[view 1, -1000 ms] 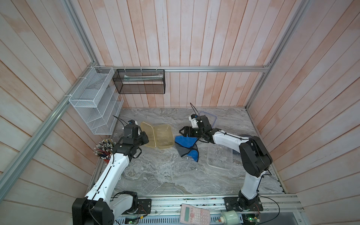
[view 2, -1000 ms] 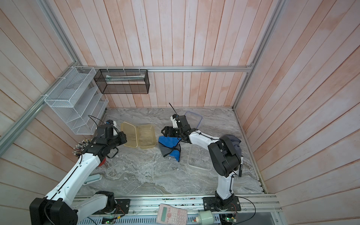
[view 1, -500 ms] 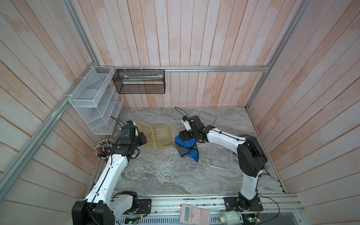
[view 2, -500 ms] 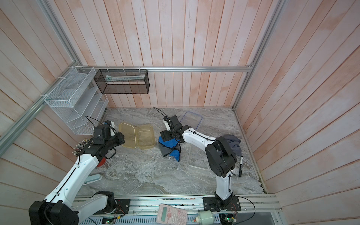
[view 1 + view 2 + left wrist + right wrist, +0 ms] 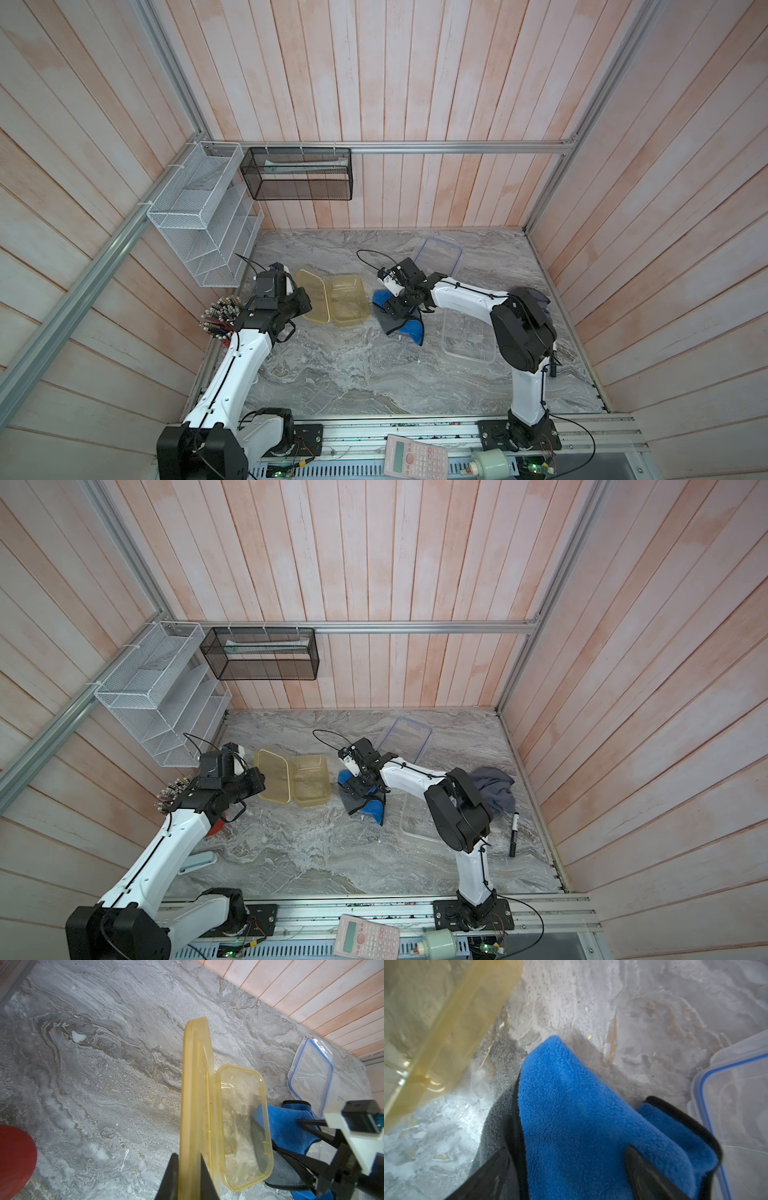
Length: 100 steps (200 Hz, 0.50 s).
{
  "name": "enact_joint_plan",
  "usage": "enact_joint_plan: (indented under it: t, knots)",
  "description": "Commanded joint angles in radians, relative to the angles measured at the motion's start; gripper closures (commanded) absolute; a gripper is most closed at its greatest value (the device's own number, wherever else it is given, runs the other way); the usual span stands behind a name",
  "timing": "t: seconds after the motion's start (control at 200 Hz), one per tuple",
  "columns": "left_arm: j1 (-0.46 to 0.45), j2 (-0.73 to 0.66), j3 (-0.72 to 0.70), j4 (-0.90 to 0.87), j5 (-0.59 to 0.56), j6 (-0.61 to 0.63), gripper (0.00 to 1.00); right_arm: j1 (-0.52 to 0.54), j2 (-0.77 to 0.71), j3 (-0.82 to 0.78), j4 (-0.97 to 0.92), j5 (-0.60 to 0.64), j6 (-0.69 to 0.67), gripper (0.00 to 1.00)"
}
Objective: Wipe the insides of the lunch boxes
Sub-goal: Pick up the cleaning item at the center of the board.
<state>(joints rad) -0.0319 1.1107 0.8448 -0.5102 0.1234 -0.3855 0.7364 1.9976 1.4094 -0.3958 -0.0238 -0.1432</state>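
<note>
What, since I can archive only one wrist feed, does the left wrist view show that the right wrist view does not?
Only the left wrist view shows the left gripper shut on the yellowish lid, held on edge, plus a red object and the wooden wall. Only the right wrist view shows, close up, the right gripper open with its fingers either side of the blue cloth. Both show the yellow lunch box, the blue-rimmed clear lid and the marble tabletop.

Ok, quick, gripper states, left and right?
Left gripper: shut on the translucent yellow plastic lid.
Right gripper: open, jaws either side of the blue fleece cloth.
</note>
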Motion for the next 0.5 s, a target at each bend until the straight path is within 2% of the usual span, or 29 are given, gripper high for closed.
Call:
enact_joint_plan:
  t: [0.0, 0.14, 0.26, 0.34, 0.495]
  knots:
    - [0.019, 0.006, -0.012, 0.001, 0.033, 0.017, 0.96, 0.013, 0.032, 0.029, -0.054, -0.012, -0.057, 0.11]
    - [0.040, 0.004, -0.020, -0.005, 0.054, 0.026, 0.95, 0.016, 0.089, 0.043, -0.099, -0.030, -0.060, 0.12]
    - [0.056, 0.008, -0.034, 0.005, 0.076, 0.026, 0.95, 0.025, 0.119, 0.037, -0.112, -0.006, -0.048, 0.21]
    - [0.064, 0.013, -0.042, 0.016, 0.098, 0.026, 0.96, 0.027, 0.125, 0.019, -0.100, -0.016, -0.044, 0.34]
    - [0.071, 0.023, -0.044, 0.019, 0.108, 0.036, 0.96, 0.026, 0.102, -0.017, -0.055, -0.034, -0.027, 0.66]
